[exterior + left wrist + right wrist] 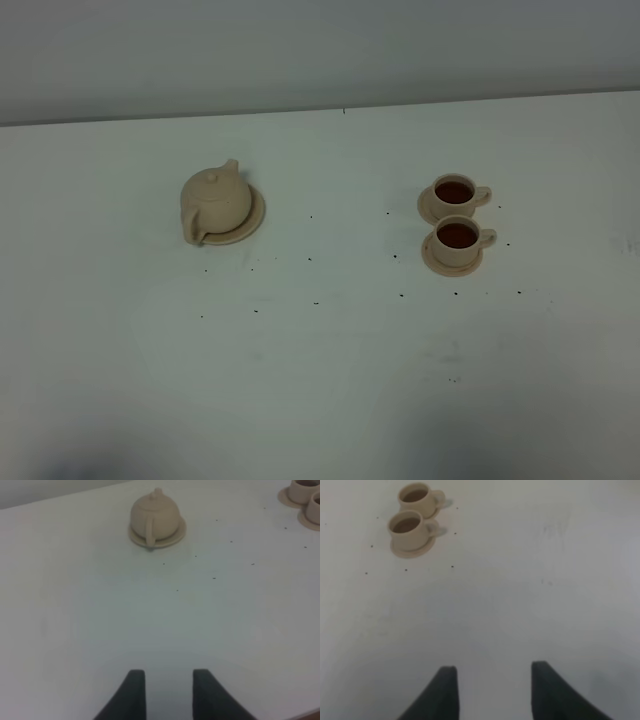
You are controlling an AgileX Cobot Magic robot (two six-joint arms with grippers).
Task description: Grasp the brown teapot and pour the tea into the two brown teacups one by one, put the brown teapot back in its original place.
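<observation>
1. A white table (320, 380) dotted with dark specks meets a plain pale wall (320, 50).
2. One teapot (215, 200) sits on its saucer (250, 228) left of centre, spout toward the wall, handle toward the near edge.
3. Two teacups (455, 215), each on a saucer, stand touching at right, both holding dark tea, handles pointing right.
4. The left gripper (169, 690) and right gripper (492, 690) both hang with jaws apart, holding nothing.

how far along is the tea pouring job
Looks finished. Both teacups, far and near, hold dark tea. The brown teapot sits upright on its saucer. Nothing is in hand: the left pincer and right pincer are empty. No step visibly remains.
</observation>
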